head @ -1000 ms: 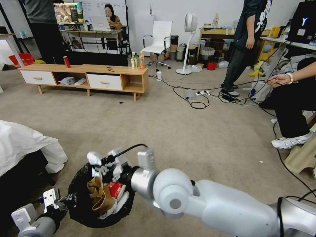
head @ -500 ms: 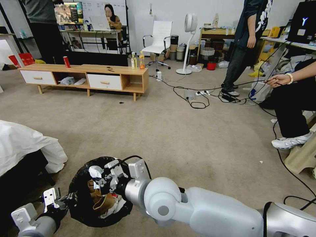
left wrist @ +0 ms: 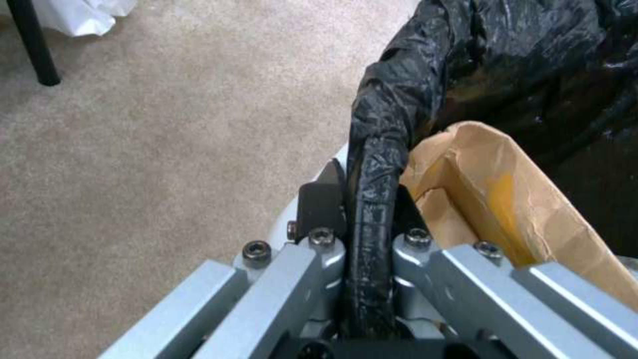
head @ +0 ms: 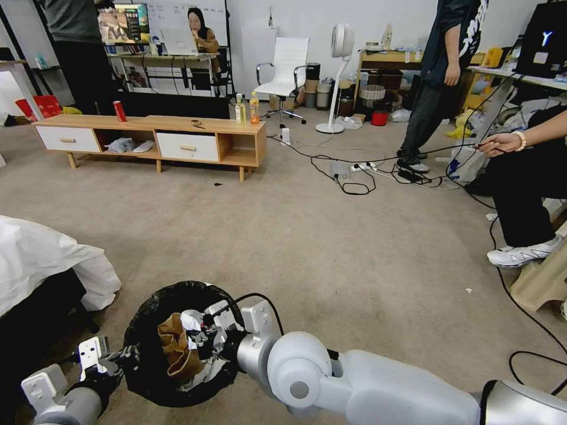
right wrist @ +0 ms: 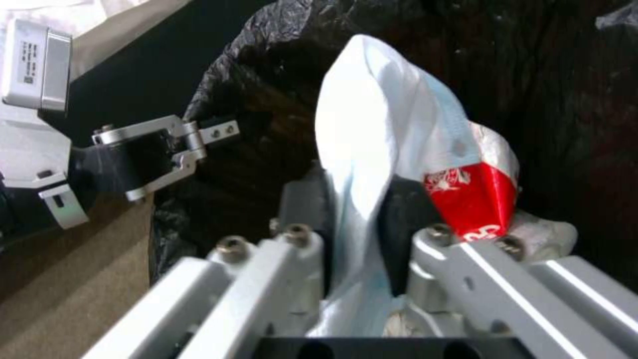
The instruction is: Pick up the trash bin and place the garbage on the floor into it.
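Observation:
The trash bin [head: 155,307], lined with a crinkled black bag, hangs low at my front left. My left gripper [head: 121,356] is shut on its near rim, the black bag edge [left wrist: 372,164] pinched between the fingers. Garbage lies inside: a crumpled brown paper bag [head: 176,348] [left wrist: 495,194] and a red packet [right wrist: 473,197]. My right gripper [head: 199,333] [right wrist: 359,199] reaches down into the bin, opening to release a crumpled white tissue [head: 190,321] [right wrist: 379,124]. The right wrist view also shows the left gripper [right wrist: 199,142] on the rim.
A white-draped piece of furniture [head: 41,254] stands close at my left. A low wooden cabinet [head: 159,139] with an upright red can [head: 119,111] and bottles [head: 247,109] lies ahead. Cables [head: 354,174] and a seated person's legs [head: 522,200] are at the right.
My right gripper has come down from above the bin's far rim into the bin, carrying the white tissue. The left gripper and bin have stayed put.

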### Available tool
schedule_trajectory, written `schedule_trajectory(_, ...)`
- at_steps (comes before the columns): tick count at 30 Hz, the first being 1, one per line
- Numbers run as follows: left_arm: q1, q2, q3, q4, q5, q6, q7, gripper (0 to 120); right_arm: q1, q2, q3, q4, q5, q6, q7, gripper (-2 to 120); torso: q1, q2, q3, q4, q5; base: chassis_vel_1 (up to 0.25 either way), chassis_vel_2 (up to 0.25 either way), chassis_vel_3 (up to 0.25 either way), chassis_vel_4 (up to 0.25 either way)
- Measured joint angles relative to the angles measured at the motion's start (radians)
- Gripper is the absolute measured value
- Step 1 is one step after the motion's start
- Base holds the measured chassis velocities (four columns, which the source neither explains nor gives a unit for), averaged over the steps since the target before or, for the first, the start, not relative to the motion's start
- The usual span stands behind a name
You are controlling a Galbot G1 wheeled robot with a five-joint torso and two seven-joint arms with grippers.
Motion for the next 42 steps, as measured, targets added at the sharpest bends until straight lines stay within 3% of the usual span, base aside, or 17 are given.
schedule_trajectory(6, 0.0, -0.002, 0.0, 0.006, 0.003, -0.001, 0.001, 3, -0.001, 0.001, 0.005, 0.007, -0.001, -0.002, 0.004, 47, 0.0, 0.0, 0.0, 0.0, 0.0, 0.0, 0.0, 0.0, 0.0)
schedule_trajectory(8, -0.001, -0.003, 0.0, 0.006, 0.003, -0.001, 0.001, 3, -0.001, 0.001, 0.005, 0.007, -0.001, -0.002, 0.005, 51, 0.0, 0.0, 0.0, 0.0, 0.0, 0.0, 0.0, 0.0, 0.0)
schedule_trajectory(9, -0.001, -0.003, 0.0, 0.007, 0.003, -0.001, 0.001, 3, 0.0, 0.001, 0.006, 0.007, -0.001, -0.002, 0.005, 59, 0.0, 0.0, 0.0, 0.0, 0.0, 0.0, 0.0, 0.0, 0.0)
schedule_trajectory(12, -0.001, -0.004, 0.0, 0.007, 0.003, -0.001, 0.002, 3, 0.001, 0.001, 0.006, 0.007, -0.002, -0.002, 0.005, 64, 0.0, 0.0, 0.0, 0.0, 0.0, 0.0, 0.0, 0.0, 0.0)
schedule_trajectory(15, -0.002, -0.005, 0.0, 0.01, 0.004, -0.001, 0.002, 3, 0.003, 0.0, 0.012, 0.012, -0.003, -0.003, 0.007, 81, 0.0, 0.0, 0.0, 0.0001, 0.0, 0.0, 0.0, 0.0, 0.0)
schedule_trajectory(20, -0.002, -0.006, 0.001, 0.013, 0.006, -0.001, 0.002, 3, 0.004, -0.005, 0.029, 0.026, -0.003, -0.006, 0.009, 96, 0.0, 0.0, 0.0, 0.0, 0.0, 0.0, 0.0, 0.0, 0.0)
schedule_trajectory(28, -0.001, -0.009, 0.002, 0.015, 0.009, -0.001, 0.003, 3, -0.01, -0.023, 0.092, 0.048, -0.028, 0.001, 0.005, 100, 0.0, 0.0, 0.0, 0.0001, 0.0, 0.0, 0.0, 0.0, 0.0)
schedule_trajectory(34, 0.004, -0.009, -0.001, 0.013, 0.01, -0.001, 0.003, 3, -0.038, -0.056, 0.247, 0.094, -0.1, 0.06, -0.058, 100, 0.0, 0.0, 0.0, 0.0001, 0.0001, 0.0, 0.0, 0.0, 0.0)
schedule_trajectory(37, 0.005, -0.008, -0.004, 0.013, 0.013, -0.001, 0.003, 3, -0.06, -0.077, 0.325, 0.11, -0.14, 0.108, -0.098, 100, 0.0, 0.0, 0.0, 0.0, 0.0001, 0.0, 0.0, 0.0, 0.0)
schedule_trajectory(39, 0.01, -0.007, -0.009, 0.013, 0.014, -0.001, 0.003, 3, -0.095, -0.117, 0.442, 0.123, -0.198, 0.206, -0.173, 100, 0.0, 0.0, 0.0, -0.0001, 0.0002, 0.0, 0.0, 0.0, 0.0)
schedule_trajectory(42, 0.016, -0.008, -0.013, 0.009, 0.015, -0.001, 0.004, 3, -0.112, -0.134, 0.492, 0.12, -0.229, 0.275, -0.222, 100, 0.0, 0.0, 0.0, -0.0003, 0.0002, 0.0, 0.0, 0.0, 0.0)
